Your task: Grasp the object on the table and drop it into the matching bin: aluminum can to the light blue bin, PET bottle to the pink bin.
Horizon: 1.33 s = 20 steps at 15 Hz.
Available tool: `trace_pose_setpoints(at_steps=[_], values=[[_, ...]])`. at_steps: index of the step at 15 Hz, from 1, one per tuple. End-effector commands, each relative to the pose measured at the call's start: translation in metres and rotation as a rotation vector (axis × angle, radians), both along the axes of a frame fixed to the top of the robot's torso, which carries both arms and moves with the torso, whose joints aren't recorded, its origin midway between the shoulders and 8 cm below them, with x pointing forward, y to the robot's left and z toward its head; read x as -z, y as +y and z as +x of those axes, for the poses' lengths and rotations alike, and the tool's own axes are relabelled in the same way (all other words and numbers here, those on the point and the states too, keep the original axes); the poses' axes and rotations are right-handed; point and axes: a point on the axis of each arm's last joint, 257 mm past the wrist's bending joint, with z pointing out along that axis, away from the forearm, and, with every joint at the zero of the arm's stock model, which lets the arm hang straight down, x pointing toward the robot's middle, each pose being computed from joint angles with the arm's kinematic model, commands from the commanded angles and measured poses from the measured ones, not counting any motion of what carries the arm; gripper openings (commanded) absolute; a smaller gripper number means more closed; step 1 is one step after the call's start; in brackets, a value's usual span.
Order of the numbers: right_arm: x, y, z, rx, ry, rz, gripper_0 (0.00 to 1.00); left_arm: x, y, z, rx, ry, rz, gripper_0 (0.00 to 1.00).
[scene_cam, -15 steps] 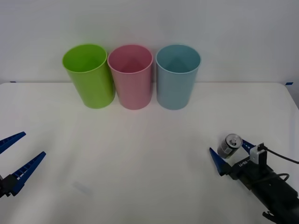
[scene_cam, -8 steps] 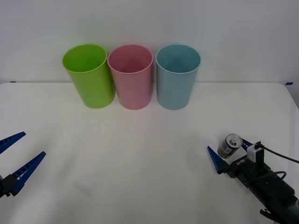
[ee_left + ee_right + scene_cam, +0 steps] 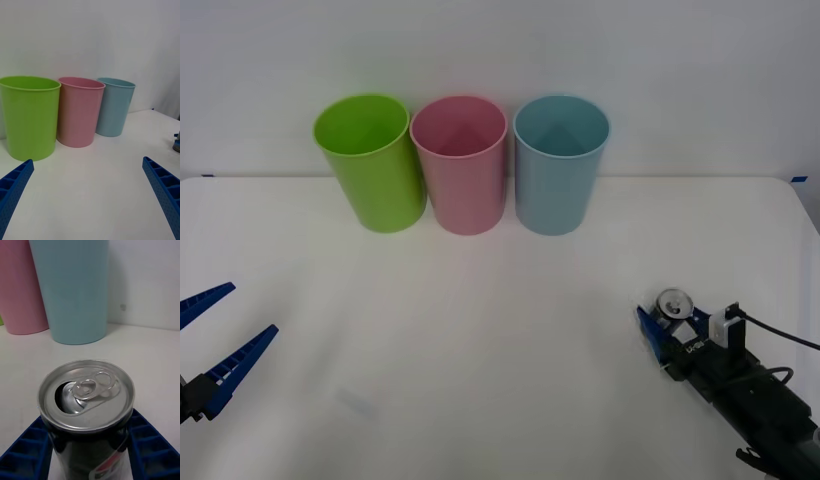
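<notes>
Right gripper (image 3: 670, 325) is sitting at about 4 o'clock on the table (image 3: 500, 320), fingers (image 3: 26, 450) pressing in on both sides of the can (image 3: 674, 306), so it's clamping the can. Can is standing upright on the white top, pull-tab end up, opening visible in the right wrist view (image 3: 87, 397). Blue bin (image 3: 560, 165) is standing at about 1 o'clock, well apart from the can; pink bin (image 3: 460, 163) is sitting at 12, just beside the blue one, and green bin (image 3: 370, 160) is at 11, touching or nearly touching the pink. All three are lining up along the far edge by the wall. Left gripper (image 3: 210, 340) is idling at 8 o'clock, fingers spread wide, holding nothing, well apart from the bins.
</notes>
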Motion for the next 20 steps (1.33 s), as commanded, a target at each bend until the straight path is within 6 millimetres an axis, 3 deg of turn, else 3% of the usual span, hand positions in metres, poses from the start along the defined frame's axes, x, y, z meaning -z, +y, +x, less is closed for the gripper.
trace_pose_setpoints(at_steps=[1, 7, 9, 14, 20], values=[[0.0, 0.0, 0.0, 0.0, -0.001, 0.002, 0.0, 0.0, 0.0, 0.0, 0.0, 0.0, 0.0, 1.0], [-0.011, 0.007, -0.002, -0.026, -0.025, 0.031, 0.0, 0.0, 0.0, 0.0, 0.0, 0.0, 0.0, 1.0], [-0.024, 0.01, 0.0, -0.035, -0.051, 0.033, 0.0, 0.0, 0.0, 0.0, 0.0, 0.0, 0.0, 1.0], [-0.071, 0.019, -0.003, -0.068, -0.134, 0.04, 0.0, 0.0, 0.0, 0.0, 0.0, 0.0, 0.0, 1.0], [-0.143, 0.049, -0.009, -0.185, -0.164, 0.136, 0.0, 0.0, 0.0, 0.0, 0.0, 0.0, 0.0, 1.0]])
